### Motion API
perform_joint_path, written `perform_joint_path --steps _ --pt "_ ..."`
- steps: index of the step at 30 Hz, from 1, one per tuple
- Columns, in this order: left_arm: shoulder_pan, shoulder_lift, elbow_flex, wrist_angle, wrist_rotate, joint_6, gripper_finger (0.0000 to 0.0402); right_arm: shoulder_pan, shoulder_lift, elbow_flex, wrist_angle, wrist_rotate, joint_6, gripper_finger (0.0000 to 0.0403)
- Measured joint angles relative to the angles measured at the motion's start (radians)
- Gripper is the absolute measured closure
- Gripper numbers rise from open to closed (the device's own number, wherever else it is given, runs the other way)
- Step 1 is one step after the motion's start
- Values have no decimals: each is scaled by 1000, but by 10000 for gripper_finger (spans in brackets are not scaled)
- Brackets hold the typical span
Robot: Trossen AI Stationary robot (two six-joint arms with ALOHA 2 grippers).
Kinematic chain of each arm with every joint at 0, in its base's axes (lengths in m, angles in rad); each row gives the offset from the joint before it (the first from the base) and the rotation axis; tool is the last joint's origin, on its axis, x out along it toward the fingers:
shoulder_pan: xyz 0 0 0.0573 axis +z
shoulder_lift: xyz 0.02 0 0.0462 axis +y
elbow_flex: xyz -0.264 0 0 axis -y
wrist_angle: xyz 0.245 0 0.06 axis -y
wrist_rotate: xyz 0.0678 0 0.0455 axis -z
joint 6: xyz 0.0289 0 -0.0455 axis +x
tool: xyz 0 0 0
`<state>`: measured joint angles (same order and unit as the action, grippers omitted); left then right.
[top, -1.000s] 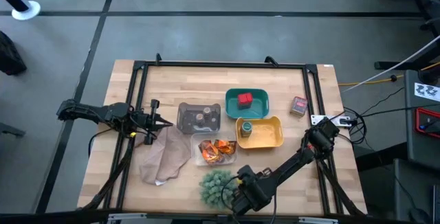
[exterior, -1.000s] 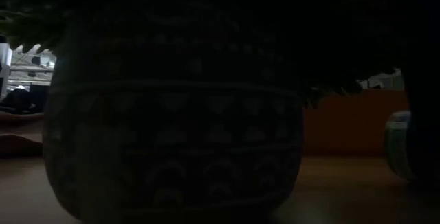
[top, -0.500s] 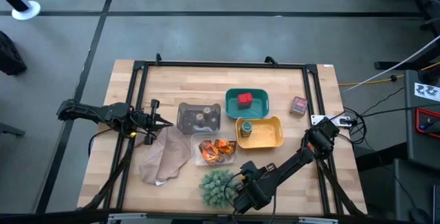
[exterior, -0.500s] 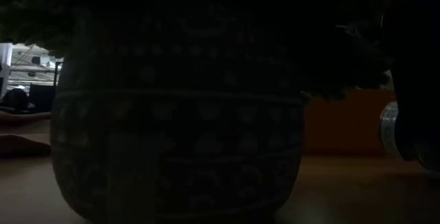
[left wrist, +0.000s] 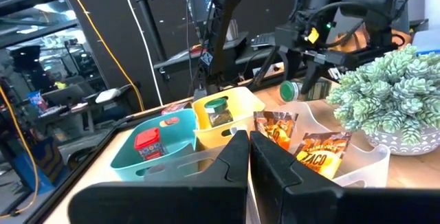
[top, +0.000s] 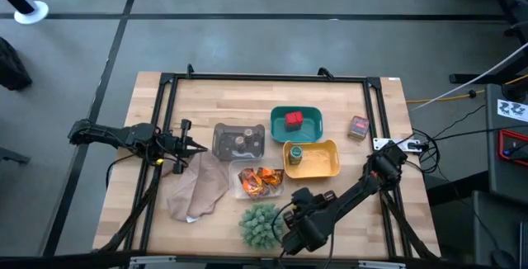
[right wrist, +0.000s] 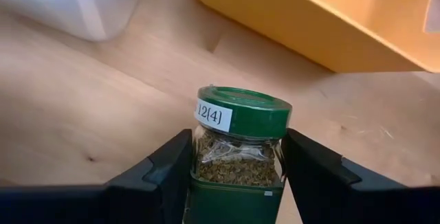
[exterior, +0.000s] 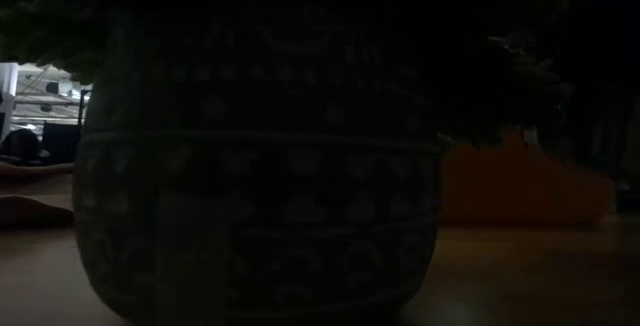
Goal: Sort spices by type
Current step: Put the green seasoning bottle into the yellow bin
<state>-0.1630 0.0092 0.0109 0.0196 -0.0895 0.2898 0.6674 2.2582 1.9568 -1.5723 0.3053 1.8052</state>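
The right tool is clamped on a green jar, held just beside the yellow tray where its twin sits; the left tool, fingers together, waits apart.

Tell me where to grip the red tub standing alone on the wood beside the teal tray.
Likely best: take the red tub across two opposite flat sides, coming straight down from above: it looks boxy and stands clear of the teal tray, bare table around it.
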Motion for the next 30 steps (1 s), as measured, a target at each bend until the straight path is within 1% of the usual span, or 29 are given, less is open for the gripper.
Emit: perform_joint_path --steps 5,15,20,24,27,30 --pt "0 0 0 0 0 6 402 1 -5 0 1 34 5 201" --pt "0 0 0 0 0 -1 402 0 -5 -1 1 192 -3 202" --pt "0 0 0 0 0 5 402 0 -42 -9 4 248 -7 202" --pt "0 0 0 0 0 -3 402 -1 -118 -79 2 292 -7 202" --pt "0 0 0 0 0 5 402 -8 -185 -170 2 330 -9 202" --pt "0 0 0 0 0 -3 402 -16 -263 -275 -2 399 -34 202"
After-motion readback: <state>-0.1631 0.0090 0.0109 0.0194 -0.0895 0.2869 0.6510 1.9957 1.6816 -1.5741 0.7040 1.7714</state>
